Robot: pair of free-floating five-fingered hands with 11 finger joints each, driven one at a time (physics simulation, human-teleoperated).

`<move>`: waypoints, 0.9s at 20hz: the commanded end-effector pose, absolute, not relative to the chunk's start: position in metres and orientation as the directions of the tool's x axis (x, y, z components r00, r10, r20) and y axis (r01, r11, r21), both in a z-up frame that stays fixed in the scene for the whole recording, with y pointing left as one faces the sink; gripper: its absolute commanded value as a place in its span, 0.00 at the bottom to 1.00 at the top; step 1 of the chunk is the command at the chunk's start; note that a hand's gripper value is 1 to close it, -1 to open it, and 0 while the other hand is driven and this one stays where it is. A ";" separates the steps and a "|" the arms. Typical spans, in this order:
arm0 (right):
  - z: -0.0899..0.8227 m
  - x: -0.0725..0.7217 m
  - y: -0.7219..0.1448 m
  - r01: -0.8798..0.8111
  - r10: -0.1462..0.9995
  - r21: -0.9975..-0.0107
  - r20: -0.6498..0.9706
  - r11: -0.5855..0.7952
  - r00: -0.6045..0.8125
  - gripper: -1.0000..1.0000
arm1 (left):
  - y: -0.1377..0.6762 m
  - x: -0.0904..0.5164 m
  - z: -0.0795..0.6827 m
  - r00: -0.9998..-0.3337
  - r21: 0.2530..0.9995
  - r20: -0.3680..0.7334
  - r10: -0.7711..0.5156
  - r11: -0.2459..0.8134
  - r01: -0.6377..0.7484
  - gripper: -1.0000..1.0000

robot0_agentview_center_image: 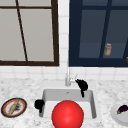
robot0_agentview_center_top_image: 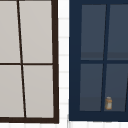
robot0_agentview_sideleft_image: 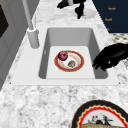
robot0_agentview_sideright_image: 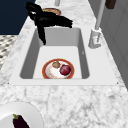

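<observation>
My right robot hand (robot0_agentview_center_image: 82, 85) hovers mid-frame beside the faucet (robot0_agentview_center_image: 67, 76), fingers loosely open, holding nothing; my left robot hand (robot0_agentview_center_image: 39, 104), curled and empty, hangs at the sink's (robot0_agentview_center_image: 93, 105) left rim. I'd approach slowly.

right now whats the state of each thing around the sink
left hand: in the air over the sink's left rim, fingers curled, holding nothing
right hand: in the air beside the faucet, a finger pointing down
faucet: no water running
sink: dry, holds one plate
plate in sink: flat, carrying a red apple and a brownish item
left counter plate: holds a long pale item
right counter plate: holds an eggplant
</observation>
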State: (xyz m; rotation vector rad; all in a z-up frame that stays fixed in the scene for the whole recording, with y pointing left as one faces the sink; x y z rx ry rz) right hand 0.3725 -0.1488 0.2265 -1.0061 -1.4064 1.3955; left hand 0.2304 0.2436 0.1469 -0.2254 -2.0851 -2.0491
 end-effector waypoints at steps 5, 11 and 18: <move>0.281 0.385 -0.146 0.040 0.961 -0.998 0.044 0.057 -0.272 0.00 | 0.244 0.230 0.147 -0.966 0.967 0.254 -0.037 0.022 0.253 0.50; 0.293 0.437 -0.139 -0.019 0.959 -0.998 0.065 0.062 -0.277 0.00 | 0.244 0.230 0.147 -0.966 0.967 0.254 -0.037 0.022 0.253 0.50; 0.287 0.467 -0.123 -0.137 0.962 -0.990 0.064 0.027 -0.267 0.00 | 0.244 0.230 0.147 -0.966 0.967 0.254 -0.037 0.022 0.253 0.50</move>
